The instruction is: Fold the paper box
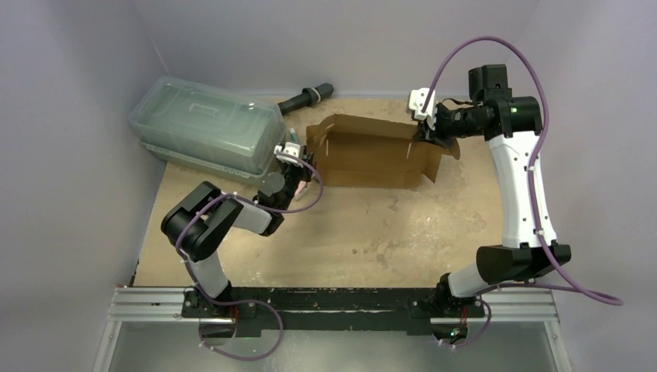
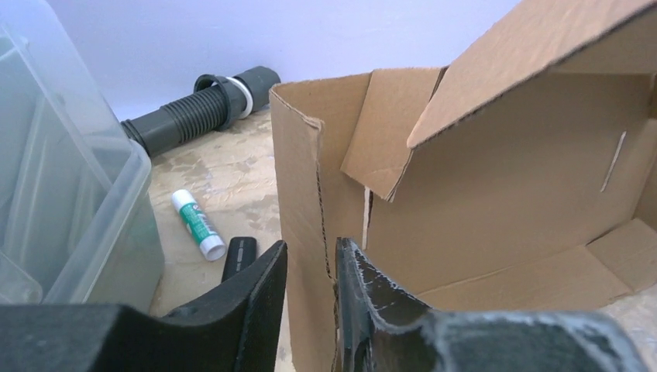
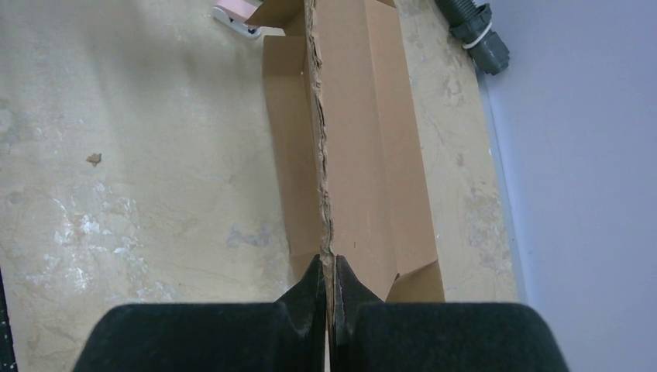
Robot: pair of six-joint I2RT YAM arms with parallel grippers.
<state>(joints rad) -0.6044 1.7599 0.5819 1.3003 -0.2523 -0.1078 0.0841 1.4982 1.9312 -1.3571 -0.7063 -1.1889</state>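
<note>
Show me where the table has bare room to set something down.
Bare table spans the near half, between the paper box and the arm bases. Crowded at the far left: the plastic container, glue stick and corrugated hose sit close beside the box.

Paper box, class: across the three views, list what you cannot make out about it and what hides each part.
- Top view: paper box interior floor, hidden by its raised panels.
- Left wrist view: whether the left tool touches the wall edge; the fingers block it.
- Right wrist view: box's near end, hidden behind the right tool.
</note>
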